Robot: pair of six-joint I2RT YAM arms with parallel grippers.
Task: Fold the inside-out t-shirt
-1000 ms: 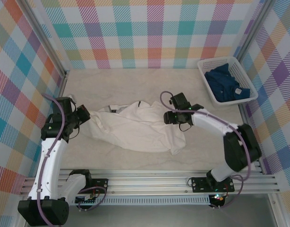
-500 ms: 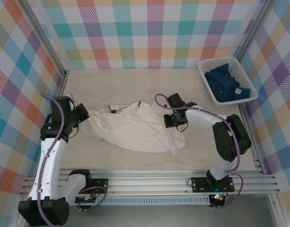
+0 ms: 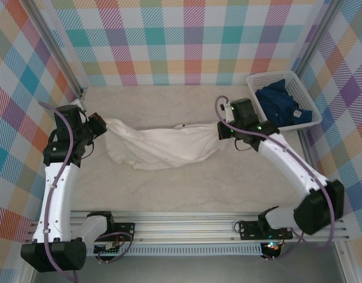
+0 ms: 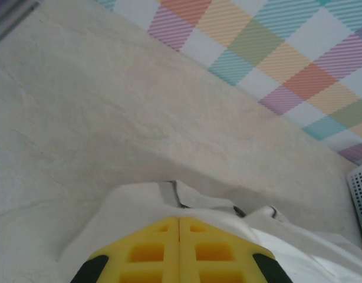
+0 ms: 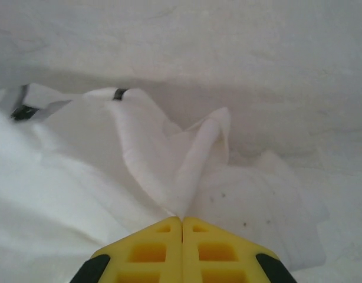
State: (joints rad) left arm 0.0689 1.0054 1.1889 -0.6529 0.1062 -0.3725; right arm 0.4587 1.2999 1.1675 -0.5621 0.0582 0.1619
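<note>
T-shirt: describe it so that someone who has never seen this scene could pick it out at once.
On the pale table, look between the two arms. The t-shirt is the white cloth stretched from the left end effector to the right end effector, each shut on one end. The blue garment, by contrast, sits in the basket at the far right.

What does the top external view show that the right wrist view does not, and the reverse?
Top external adds the white basket with the dark blue garment, and the left gripper shut on the other end of the t-shirt. Right wrist adds a close look at yellow fingers pressed together on a pinched fold. Both show the right gripper holding the t-shirt.
</note>
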